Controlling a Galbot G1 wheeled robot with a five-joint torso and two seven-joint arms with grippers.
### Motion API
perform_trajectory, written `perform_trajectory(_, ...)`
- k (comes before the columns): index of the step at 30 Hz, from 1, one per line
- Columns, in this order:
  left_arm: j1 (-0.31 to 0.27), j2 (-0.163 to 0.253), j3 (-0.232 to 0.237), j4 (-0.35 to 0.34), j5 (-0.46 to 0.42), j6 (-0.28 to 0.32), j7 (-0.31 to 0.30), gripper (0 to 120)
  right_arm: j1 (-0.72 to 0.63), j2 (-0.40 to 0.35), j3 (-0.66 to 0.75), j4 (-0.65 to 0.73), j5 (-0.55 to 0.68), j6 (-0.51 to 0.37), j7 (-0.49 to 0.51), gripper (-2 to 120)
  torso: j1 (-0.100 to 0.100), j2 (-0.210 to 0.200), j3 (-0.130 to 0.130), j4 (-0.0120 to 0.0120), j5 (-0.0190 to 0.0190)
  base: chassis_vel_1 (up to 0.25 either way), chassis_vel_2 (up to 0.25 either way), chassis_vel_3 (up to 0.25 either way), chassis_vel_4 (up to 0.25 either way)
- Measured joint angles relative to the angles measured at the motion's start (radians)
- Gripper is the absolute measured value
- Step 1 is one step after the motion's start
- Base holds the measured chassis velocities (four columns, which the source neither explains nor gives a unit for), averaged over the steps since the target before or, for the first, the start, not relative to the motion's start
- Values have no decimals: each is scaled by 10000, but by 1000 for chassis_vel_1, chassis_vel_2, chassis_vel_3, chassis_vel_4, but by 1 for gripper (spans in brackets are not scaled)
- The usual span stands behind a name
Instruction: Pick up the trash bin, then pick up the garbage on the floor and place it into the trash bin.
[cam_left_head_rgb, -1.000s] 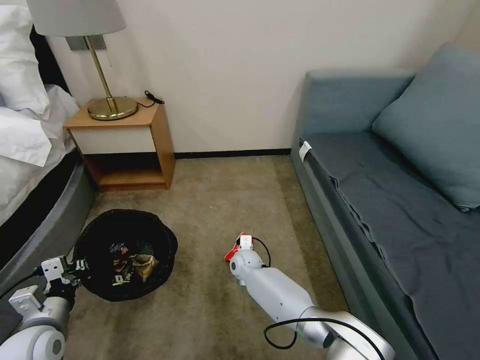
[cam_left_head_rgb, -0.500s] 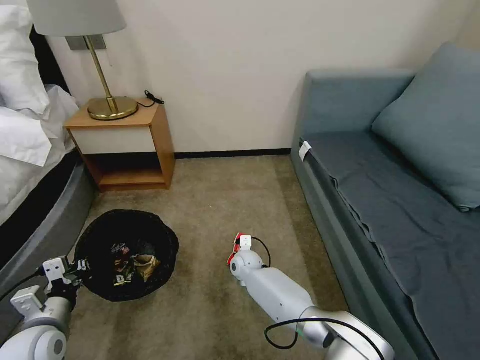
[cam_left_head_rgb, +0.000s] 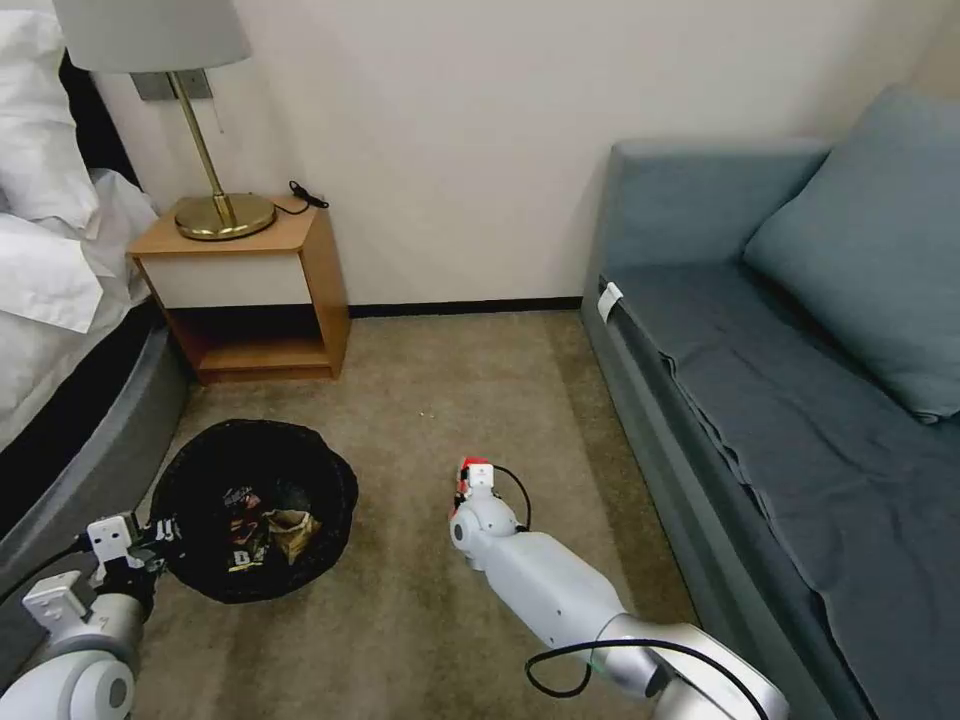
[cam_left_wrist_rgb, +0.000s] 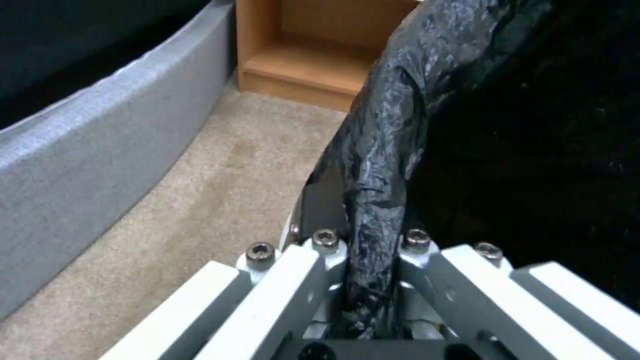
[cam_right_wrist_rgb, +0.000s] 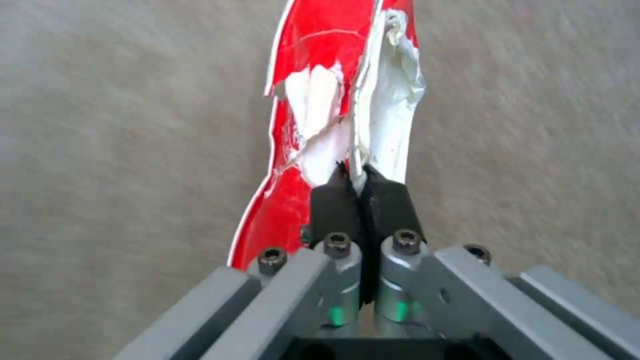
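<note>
Above carpet at 8 o'clock: trash bin (cam_left_head_rgb: 255, 508), rim clamped by left gripper (cam_left_wrist_rgb: 363, 250) w/ jaws narrow on black liner. At 6 o'clock: right gripper (cam_right_wrist_rgb: 361, 200) pinching red-and-white wrapper (cam_right_wrist_rgb: 320, 115), jaws nearly together, above floor.

In the head view the right claw (cam_left_head_rgb: 468, 474) is mostly hidden behind its own wrist; only a red sliver of the wrapper (cam_left_head_rgb: 462, 481) peeks out at its 9 o'clock. The litter inside the trash bin (cam_left_head_rgb: 250, 440) includes dark printed wrappers and a crumpled tan piece. The wrapper's (cam_right_wrist_rgb: 320, 100) top is cut off by the right wrist view's edge.
</note>
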Motion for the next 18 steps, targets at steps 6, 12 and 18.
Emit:
perform_trajectory(6, 26, 93, 55, 31, -94, 50, -67, 1, -113, -670, -156, 1436, -11, 74, 444, 0, 0, 0, 0, 0, 1, 0, 0, 0, 0)
perform_trajectory(12, 20, 135, 124, -18, -273, 182, -130, 1, -220, -1630, -326, 3282, -391, 295, 789, 0, 0, 0, 0, -4, 2, 0, 0, 0, 0)
perform_trajectory(18, -12, 156, 305, -113, -480, 384, -244, 1, -361, -2623, -425, 5458, -730, 810, 836, 0, 0, -1, 0, -2, 2, 0, 0, 0, 0)
